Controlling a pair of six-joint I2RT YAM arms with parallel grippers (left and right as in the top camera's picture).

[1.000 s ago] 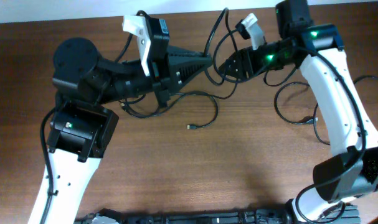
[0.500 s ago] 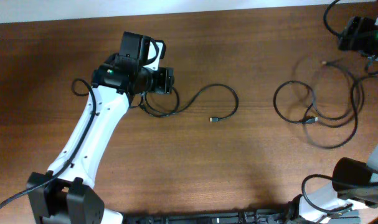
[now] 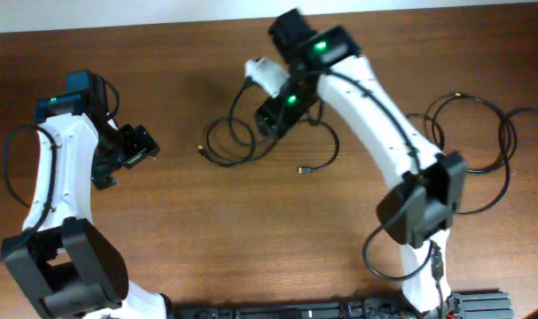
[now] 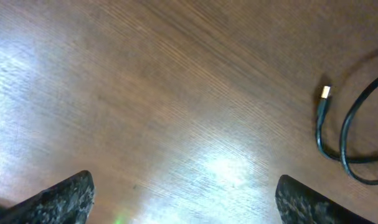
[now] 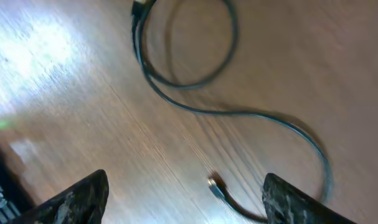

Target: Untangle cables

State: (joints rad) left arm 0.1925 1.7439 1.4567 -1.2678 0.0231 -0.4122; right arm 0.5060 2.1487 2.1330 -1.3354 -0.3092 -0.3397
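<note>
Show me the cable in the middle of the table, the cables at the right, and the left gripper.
middle cable (image 5: 238, 114), right wrist view, its middle stretch.
right cables (image 3: 468, 96), overhead view, top of a loop.
left gripper (image 4: 182, 186), left wrist view, midway between its open fingertips.

In the left wrist view the cable (image 4: 347, 134) runs off the right edge past its plug (image 4: 326, 93). The right wrist view is smeared, so we barely make out the other plug (image 5: 215, 185). Overhead, the right arm (image 3: 366, 97) seems to cover part of the cable.
</note>
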